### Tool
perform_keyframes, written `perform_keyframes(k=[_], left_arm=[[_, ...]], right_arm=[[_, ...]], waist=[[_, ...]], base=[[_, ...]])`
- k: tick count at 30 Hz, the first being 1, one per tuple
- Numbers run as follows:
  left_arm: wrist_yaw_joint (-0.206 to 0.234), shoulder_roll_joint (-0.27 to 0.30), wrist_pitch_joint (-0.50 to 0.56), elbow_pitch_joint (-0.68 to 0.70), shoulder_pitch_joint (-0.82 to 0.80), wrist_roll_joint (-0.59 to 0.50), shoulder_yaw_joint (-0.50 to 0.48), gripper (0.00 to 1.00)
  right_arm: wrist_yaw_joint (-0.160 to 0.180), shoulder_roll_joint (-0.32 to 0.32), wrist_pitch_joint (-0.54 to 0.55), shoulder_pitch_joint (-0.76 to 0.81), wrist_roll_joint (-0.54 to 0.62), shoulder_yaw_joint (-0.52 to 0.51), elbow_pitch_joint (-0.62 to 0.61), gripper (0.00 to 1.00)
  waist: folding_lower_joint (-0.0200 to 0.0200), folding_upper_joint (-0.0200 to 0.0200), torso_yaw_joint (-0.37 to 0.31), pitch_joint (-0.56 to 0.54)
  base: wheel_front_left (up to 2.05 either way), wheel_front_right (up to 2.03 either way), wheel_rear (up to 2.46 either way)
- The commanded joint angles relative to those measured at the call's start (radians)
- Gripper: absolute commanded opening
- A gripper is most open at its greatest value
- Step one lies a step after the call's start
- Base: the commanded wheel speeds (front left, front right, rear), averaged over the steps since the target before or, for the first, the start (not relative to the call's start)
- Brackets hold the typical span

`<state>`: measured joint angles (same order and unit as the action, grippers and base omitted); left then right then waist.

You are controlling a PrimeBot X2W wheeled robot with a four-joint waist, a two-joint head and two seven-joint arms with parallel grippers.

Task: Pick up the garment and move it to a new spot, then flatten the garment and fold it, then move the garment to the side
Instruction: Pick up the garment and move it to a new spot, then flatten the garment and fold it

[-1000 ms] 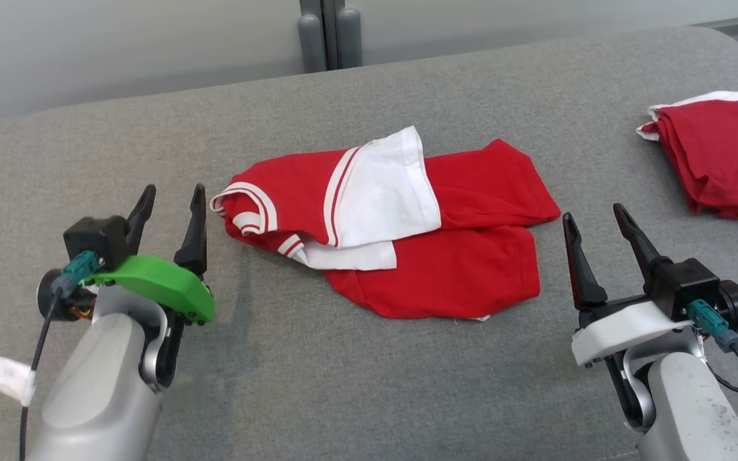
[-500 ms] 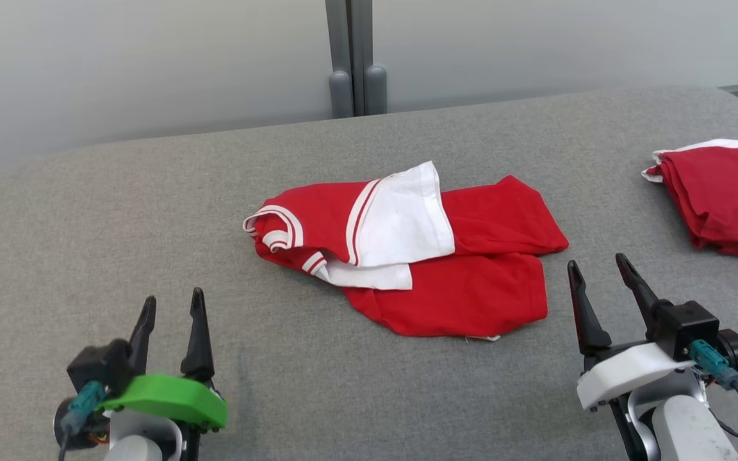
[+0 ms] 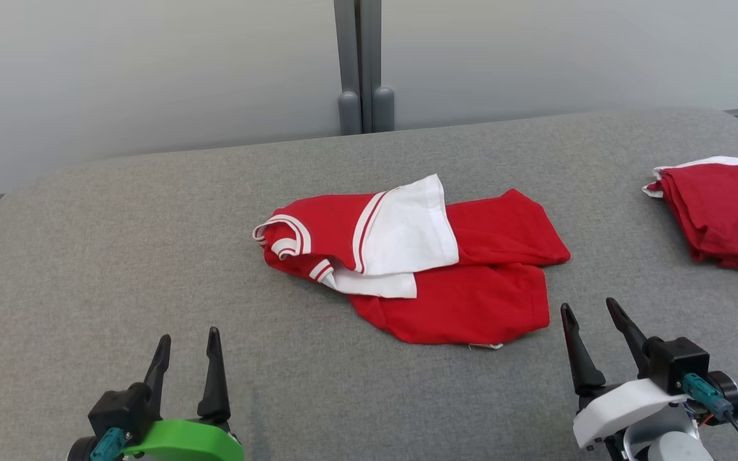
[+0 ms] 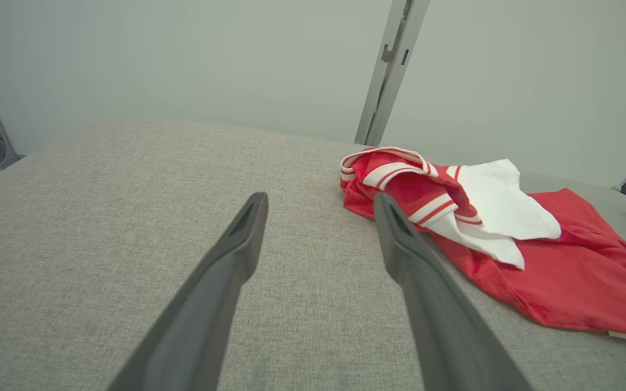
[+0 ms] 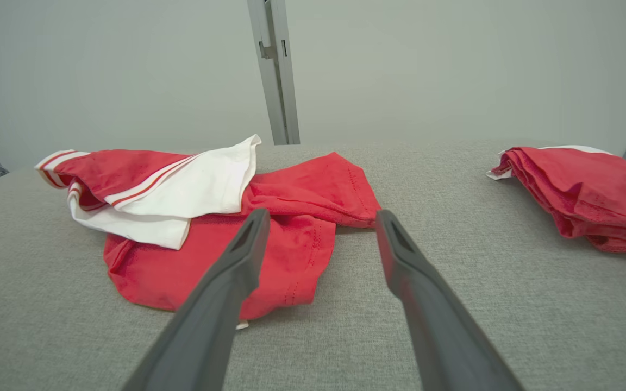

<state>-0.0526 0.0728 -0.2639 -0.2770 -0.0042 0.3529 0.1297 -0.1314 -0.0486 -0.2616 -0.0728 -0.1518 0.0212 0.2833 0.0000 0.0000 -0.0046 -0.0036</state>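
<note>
A red garment (image 3: 471, 282) with white panels and striped trim lies crumpled in the middle of the grey padded table (image 3: 151, 256). The left wrist view has the garment (image 4: 563, 271) to the right of the fingers, and the right wrist view has the garment (image 5: 210, 228) ahead and to the left. My left gripper (image 3: 188, 339) stands open near the table's front left, well clear of the cloth. My right gripper (image 3: 588, 309) is open too, just off the garment's lower right corner. Neither holds anything.
A second red garment (image 3: 721, 211), folded with a white edge, lies at the table's far right; in the right wrist view that folded garment (image 5: 584, 195) is at the right. A grey post (image 3: 359, 64) stands behind the table against a pale wall.
The head camera has tilted up, so the whole picture has shifted down. Both grippers sit lower in the picture and further back from the garment, still open. The garment lies as before.
</note>
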Motion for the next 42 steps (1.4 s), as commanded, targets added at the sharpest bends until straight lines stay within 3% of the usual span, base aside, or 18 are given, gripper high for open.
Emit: perform_keyframes(k=[1,42], left_arm=[[0.006,-0.004,0.0,0.005,0.022,-0.01,-0.006,1.0],[-0.02,-0.02,0.0,0.002,-0.01,-0.012,-0.011,1.0]], right_arm=[[0.002,-0.004,-0.005,0.012,-0.009,-0.001,0.005,1.0],[0.002,-0.004,-0.005,-0.076,0.025,0.054,0.039,1.0]], waist=[[0.0,0.0,0.001,-0.002],[0.0,0.0,0.035,0.043]], base=[[0.0,0.0,0.0],[0.0,0.0,0.0]])
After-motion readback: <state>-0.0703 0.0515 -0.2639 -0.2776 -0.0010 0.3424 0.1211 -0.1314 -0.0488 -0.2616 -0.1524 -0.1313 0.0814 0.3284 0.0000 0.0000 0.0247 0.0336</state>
